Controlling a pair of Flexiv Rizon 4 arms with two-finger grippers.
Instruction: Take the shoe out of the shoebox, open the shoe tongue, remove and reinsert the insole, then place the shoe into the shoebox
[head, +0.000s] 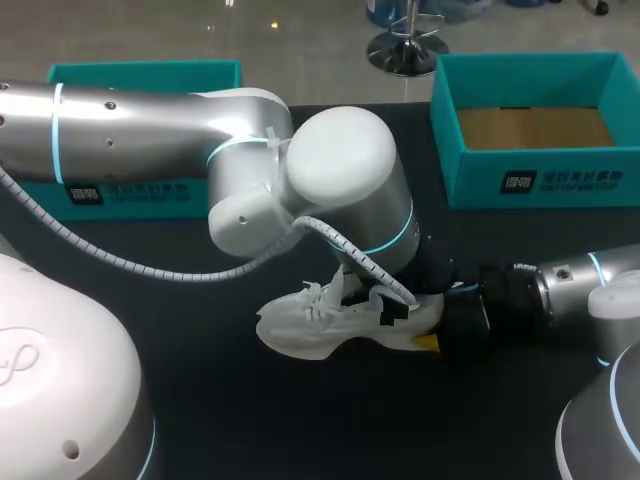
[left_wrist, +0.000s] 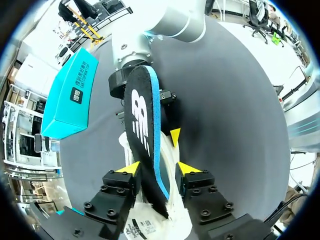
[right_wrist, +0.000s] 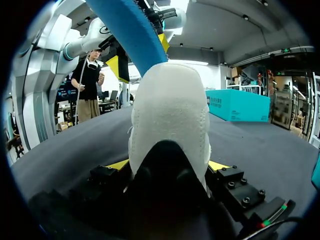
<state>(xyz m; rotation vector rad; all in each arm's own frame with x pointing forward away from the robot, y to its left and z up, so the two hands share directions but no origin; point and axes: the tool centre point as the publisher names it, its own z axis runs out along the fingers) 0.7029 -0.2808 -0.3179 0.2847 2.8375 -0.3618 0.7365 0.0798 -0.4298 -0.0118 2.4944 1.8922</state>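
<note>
Pinching one curved, blue-edged foam insole in my left claw. Right claw is clamped on one white knit shoe.

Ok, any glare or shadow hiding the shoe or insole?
Head view: no glare on the shoe, but the left arm covers its opening. Left wrist view: the insole is evenly lit in the left gripper. Right wrist view: its heel is bright, its lowest part dark by the right gripper.
</note>
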